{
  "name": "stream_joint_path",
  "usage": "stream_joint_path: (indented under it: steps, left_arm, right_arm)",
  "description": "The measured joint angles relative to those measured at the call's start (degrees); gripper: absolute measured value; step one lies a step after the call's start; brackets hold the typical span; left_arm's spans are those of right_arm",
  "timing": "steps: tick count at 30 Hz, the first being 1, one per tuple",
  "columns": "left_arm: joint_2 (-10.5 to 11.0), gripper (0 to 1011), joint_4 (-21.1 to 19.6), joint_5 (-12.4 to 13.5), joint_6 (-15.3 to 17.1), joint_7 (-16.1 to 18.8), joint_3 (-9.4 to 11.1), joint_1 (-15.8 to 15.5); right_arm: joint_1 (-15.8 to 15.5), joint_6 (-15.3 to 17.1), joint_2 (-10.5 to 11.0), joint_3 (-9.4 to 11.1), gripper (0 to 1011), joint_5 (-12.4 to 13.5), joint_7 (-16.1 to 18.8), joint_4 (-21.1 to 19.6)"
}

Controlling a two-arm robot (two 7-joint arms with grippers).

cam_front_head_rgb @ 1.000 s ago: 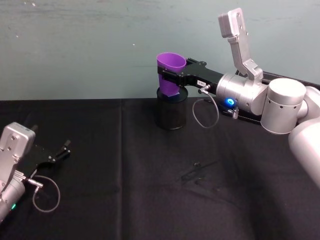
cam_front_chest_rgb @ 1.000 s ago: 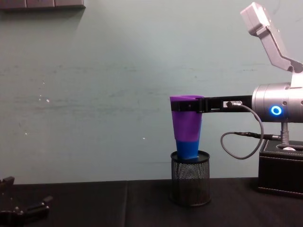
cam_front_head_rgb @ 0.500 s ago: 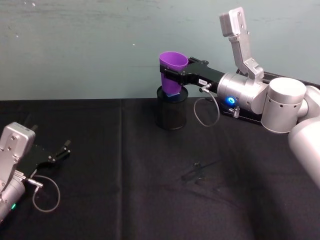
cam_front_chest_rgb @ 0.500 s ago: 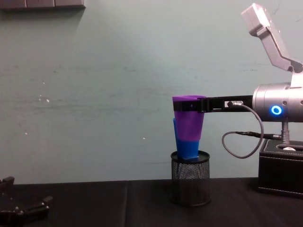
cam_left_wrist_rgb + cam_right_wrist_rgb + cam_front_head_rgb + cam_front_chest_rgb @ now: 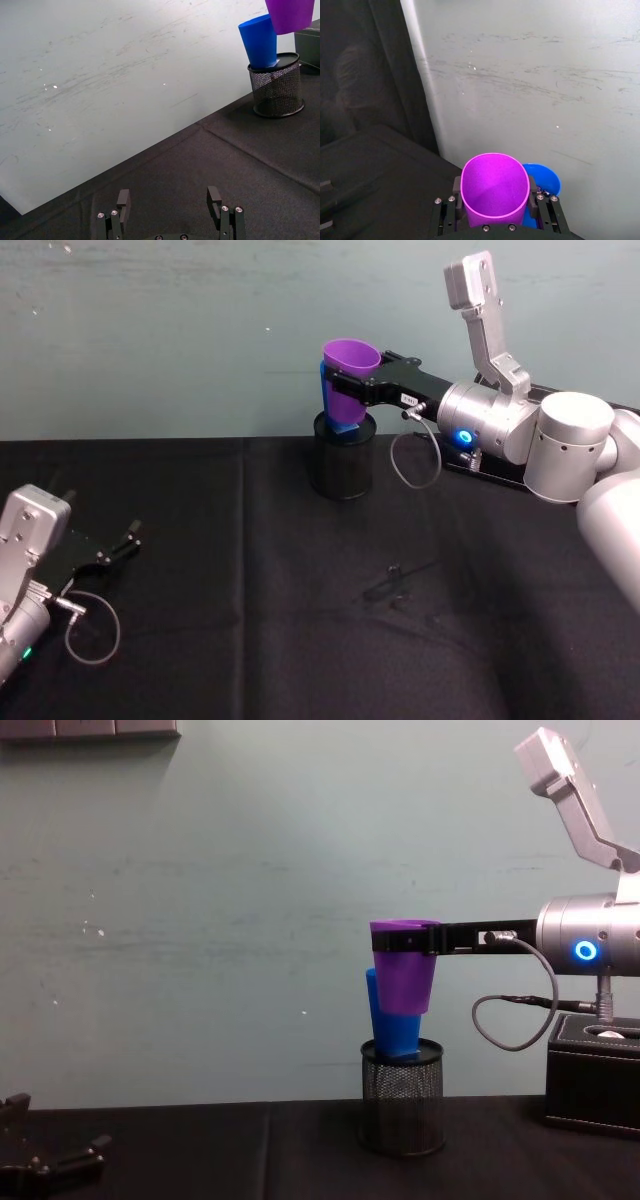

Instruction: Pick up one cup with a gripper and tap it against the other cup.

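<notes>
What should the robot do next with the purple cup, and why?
Probably nudge the purple cup toward the robot's left to tap the blue cup. The right gripper is shut on it, held beside the blue cup leaning on top of the mesh holder. The left gripper lies open.

Right arm reaching out level across the front, right gripper (image 5: 352, 390) clamping a cup (image 5: 351, 354) near its rim, left arm lying low at the left, left gripper (image 5: 118, 545) sitting with fingers spread apart.

Pale teal wall (image 5: 200, 900), scuffed, streaked white. Black cloth (image 5: 260, 580) over tabletop, seam running 12 to 6. Grey fixture (image 5: 90, 728) at 11 o'clock. Black box (image 5: 592, 1080) at 3
</notes>
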Motion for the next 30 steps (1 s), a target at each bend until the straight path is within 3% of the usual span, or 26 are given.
stream_joint_path:
  steps: [30]
  left_arm:
    - [0.0, 1000, 0.0, 0.0, 0.0, 0.0, 0.0, 0.0]
  right_arm:
    - [1.9, -0.9, -2.1, 0.8, 715, -1.5, -0.2, 3.7]
